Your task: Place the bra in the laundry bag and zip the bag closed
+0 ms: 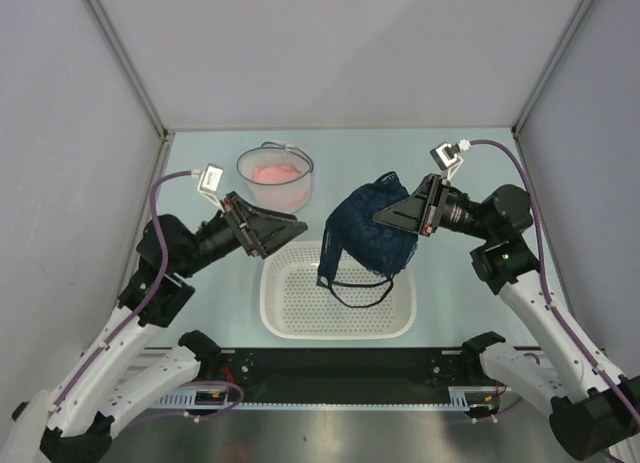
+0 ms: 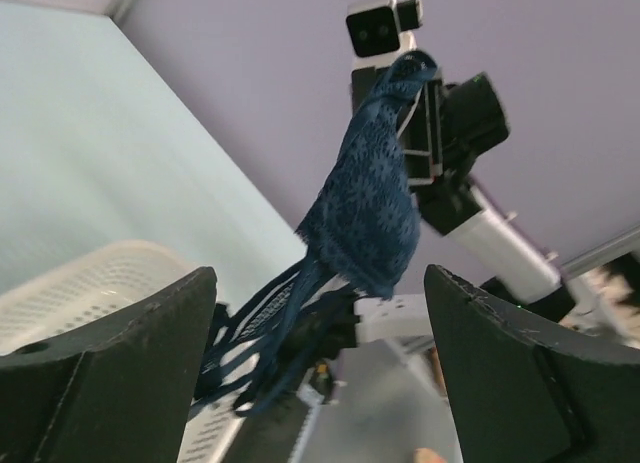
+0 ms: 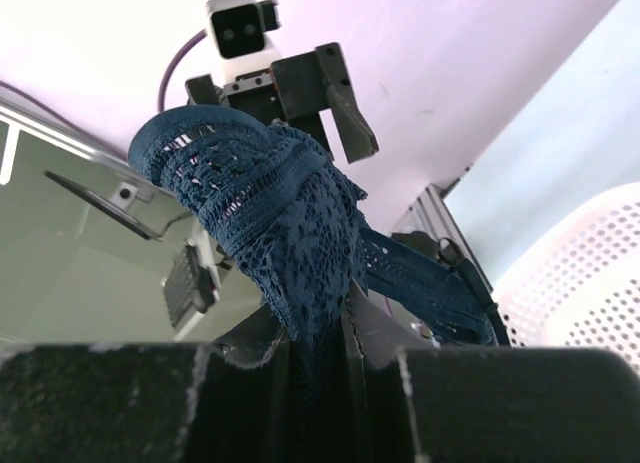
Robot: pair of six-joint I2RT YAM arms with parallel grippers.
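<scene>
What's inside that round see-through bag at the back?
The laundry bag is open on top, and something pink lies inside. I can't tell what it is, and anything beneath it is covered.

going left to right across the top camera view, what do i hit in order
left gripper, open → bra → right gripper, shut on the bra. The laundry bag and the basket overlap these sideways, so they are left out of the order.
</scene>
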